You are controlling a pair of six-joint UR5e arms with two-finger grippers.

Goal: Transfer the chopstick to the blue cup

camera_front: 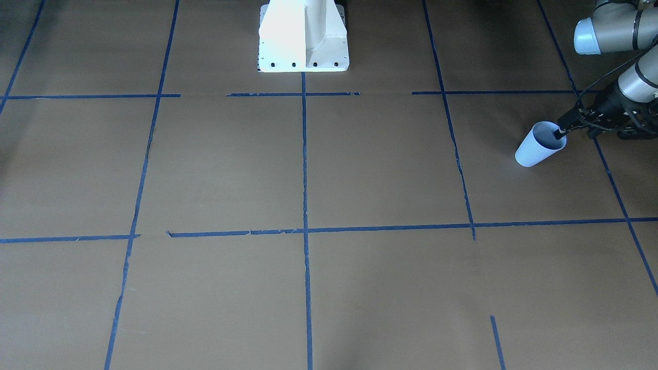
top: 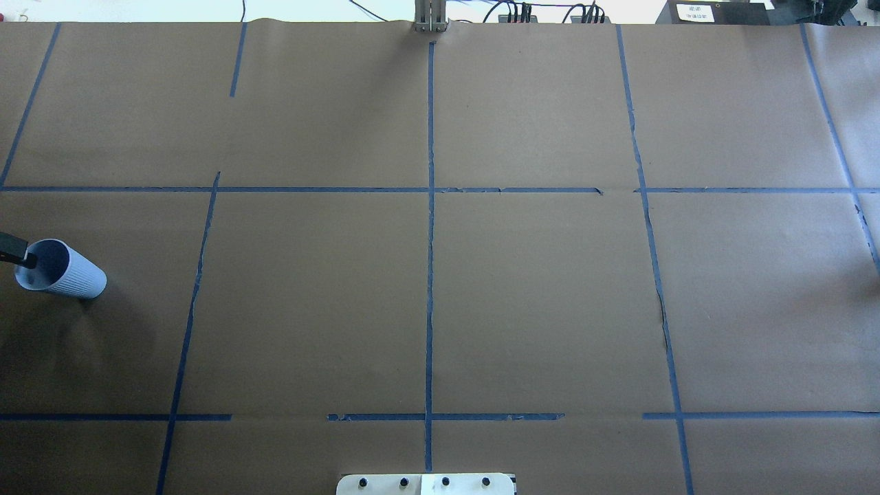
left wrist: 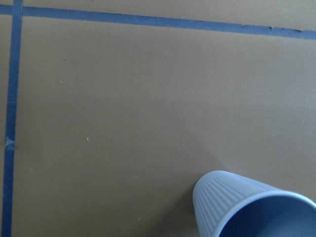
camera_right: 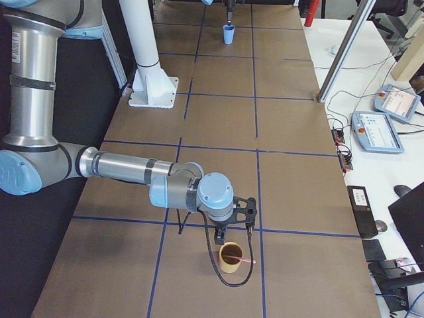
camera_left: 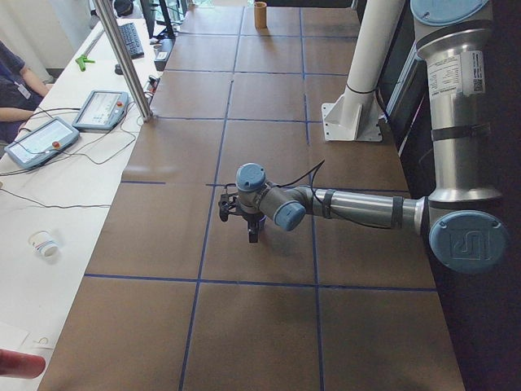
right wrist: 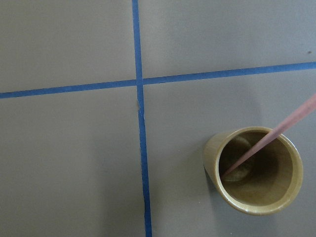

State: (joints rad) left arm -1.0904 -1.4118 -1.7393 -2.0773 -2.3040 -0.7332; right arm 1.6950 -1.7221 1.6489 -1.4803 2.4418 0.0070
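- Left gripper (camera_front: 559, 134) sat at the rim of the blue cup (camera_front: 538, 146), its dark tip touching the rim on the side nearest the arm; the fingers were wide open, not pinching the wall
- Right gripper (camera_right: 222, 233) hung just above a tan cup (camera_right: 231, 257) at the other end of the table (camera_front: 385, 169); it was wide open and held nothing
- the chopstick (right wrist: 276, 132) leaned inside the tan cup, lower end on the cup's bottom, upper end sticking out past the rim
- the blue cup stood upright on the brown paper, well apart from the tan cup, its darker inside showing in the left wrist view
- blue tape lines (camera_front: 304, 164) split the table into squares, and the white robot base (camera_front: 303, 36) stood on the robot's side of it
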